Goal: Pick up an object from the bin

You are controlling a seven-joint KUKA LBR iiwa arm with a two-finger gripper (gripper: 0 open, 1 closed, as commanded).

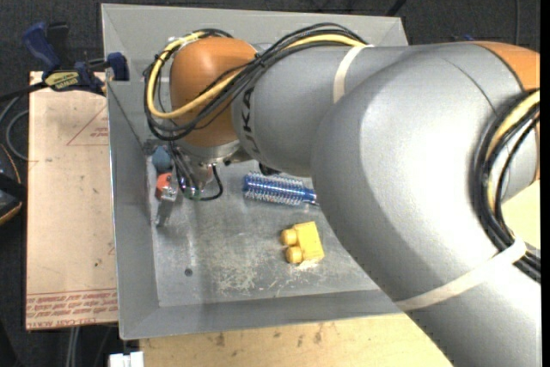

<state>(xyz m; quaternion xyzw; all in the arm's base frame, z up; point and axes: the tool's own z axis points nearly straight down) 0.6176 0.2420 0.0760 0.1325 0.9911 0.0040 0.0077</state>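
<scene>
Camera view: gripper (182,183) low at the 9 o'clock side of the grey metal bin (225,264), just beside a small orange-red plastic piece (162,184). Released or clenched: cannot tell. Nothing seen lifted, so pick judged not yet done, with grasp and lift remaining. Near centre, a blue ridged cylindrical roller (279,190). Toward 5 o'clock, a yellow blocky plastic piece with two rounded knobs (302,243). Floor of scuffed, speckled metal.
</scene>
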